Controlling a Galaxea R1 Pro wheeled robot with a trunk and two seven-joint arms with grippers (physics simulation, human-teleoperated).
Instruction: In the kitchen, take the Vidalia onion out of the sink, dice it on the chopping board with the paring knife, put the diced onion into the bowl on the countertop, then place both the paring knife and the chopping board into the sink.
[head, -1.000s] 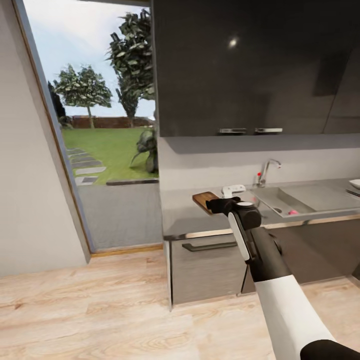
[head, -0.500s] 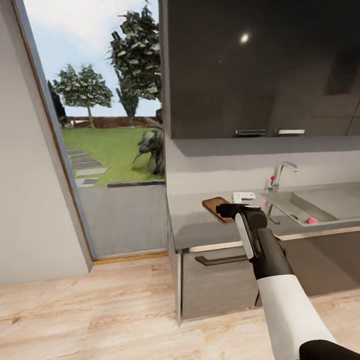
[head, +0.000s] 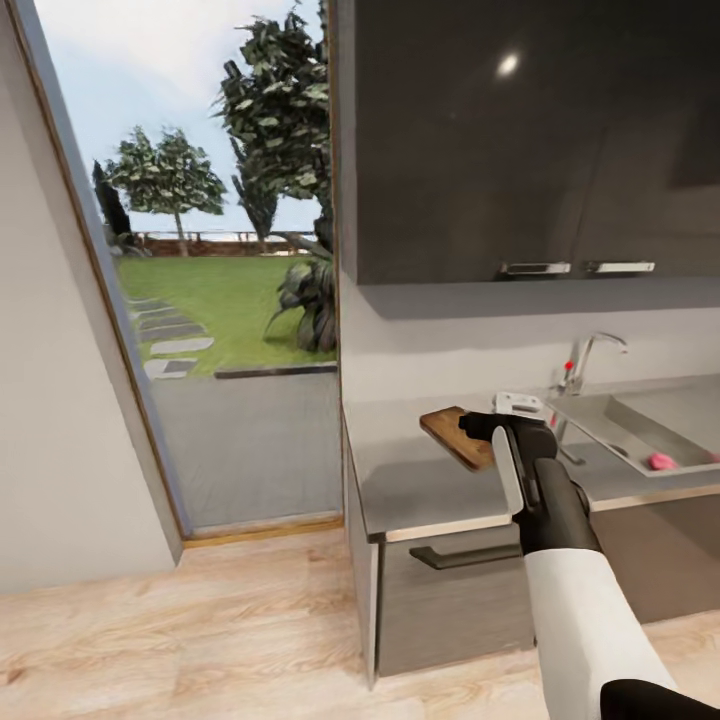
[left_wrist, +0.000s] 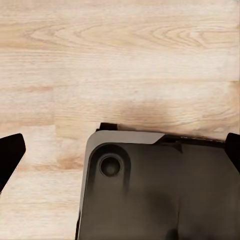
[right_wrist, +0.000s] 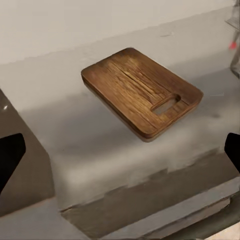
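— At the left end of the long light grey glossy countertop lies one flat brown wooden chopping board with a slot handle, nothing on it. How should the approach go?

— Judging by the layout, keep rolling right until the steel basin of the sink sits squarely ahead, then reach for the small round pinkish-red Vidalia onion inside it; one onion, one chrome tap.

— And the hands?

— The right gripper is spread wide above the board, carrying nothing. The left gripper is likewise splayed, empty, over pale plank floor.
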